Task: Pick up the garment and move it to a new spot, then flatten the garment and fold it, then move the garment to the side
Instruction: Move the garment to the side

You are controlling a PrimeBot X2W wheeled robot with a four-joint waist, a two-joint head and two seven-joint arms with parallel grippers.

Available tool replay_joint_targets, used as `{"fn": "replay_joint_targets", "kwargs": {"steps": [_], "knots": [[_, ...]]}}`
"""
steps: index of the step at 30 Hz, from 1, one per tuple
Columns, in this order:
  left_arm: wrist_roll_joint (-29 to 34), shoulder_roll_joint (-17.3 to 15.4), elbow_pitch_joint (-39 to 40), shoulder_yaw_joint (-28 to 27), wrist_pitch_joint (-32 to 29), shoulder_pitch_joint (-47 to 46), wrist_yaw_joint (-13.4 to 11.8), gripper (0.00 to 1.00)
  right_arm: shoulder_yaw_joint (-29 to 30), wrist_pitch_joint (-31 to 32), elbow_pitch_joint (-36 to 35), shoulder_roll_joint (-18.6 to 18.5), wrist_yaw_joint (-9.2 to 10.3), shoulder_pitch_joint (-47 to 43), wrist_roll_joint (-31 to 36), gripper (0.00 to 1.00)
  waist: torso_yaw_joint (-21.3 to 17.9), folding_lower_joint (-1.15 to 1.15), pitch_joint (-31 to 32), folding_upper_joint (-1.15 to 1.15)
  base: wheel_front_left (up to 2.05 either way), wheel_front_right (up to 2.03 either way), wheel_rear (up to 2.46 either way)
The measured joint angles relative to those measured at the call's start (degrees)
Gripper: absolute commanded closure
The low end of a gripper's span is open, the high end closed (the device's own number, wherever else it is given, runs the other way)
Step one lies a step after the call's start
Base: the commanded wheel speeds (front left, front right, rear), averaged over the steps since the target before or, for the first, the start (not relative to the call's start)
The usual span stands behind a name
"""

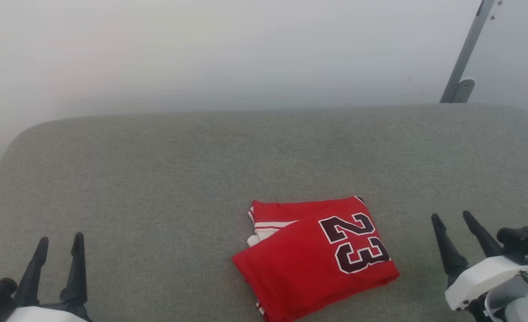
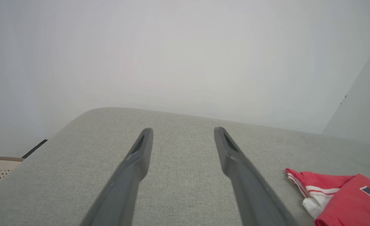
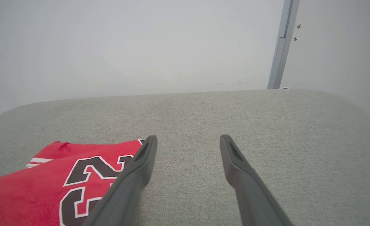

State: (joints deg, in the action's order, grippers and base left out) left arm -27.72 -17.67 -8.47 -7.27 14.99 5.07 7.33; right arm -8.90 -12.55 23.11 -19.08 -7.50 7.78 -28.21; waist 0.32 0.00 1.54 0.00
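At six o'clock on the cushion (image 1: 201, 156) lies the garment (image 1: 308, 264), reading "23". Bare room runs to twelve. Left gripper (image 1: 61, 237) and right gripper (image 1: 450, 215) gape empty.

The garment (image 1: 315, 257) lies on the couch (image 1: 156, 179), nearer the right gripper (image 1: 452, 217).

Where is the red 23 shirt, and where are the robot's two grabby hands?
red jersey shirt (image 1: 308, 264), head view, on the plain red cloth beside the 23.
left gripper (image 1: 61, 238), head view, midway between its open fingertips.
right gripper (image 1: 450, 215), head view, midway between its open fingertips.
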Motion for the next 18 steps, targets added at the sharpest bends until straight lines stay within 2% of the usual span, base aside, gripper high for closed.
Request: {"fn": "replay_joint_targets", "kwargs": {"steps": [13, 18], "knots": [[-0.36, -0.19, -0.16, 1.70, 0.00, 0.02, 0.00, 0.00, -5.98, 6.26, 0.51, -0.31, 0.00, 1.58, -1.78, 0.00, 3.69, 0.00, -0.53, 0.00, 0.00, 0.00, 0.00], [-0.46, -0.11, -0.38, 2.40, 0.00, 0.02, 0.00, 0.00, -8.40, 10.90, 2.87, -0.98, 0.00, 3.48, -2.04, 0.00, 5.82, 0.00, -1.01, 0.00, 0.00, 0.00, 0.00]]}}
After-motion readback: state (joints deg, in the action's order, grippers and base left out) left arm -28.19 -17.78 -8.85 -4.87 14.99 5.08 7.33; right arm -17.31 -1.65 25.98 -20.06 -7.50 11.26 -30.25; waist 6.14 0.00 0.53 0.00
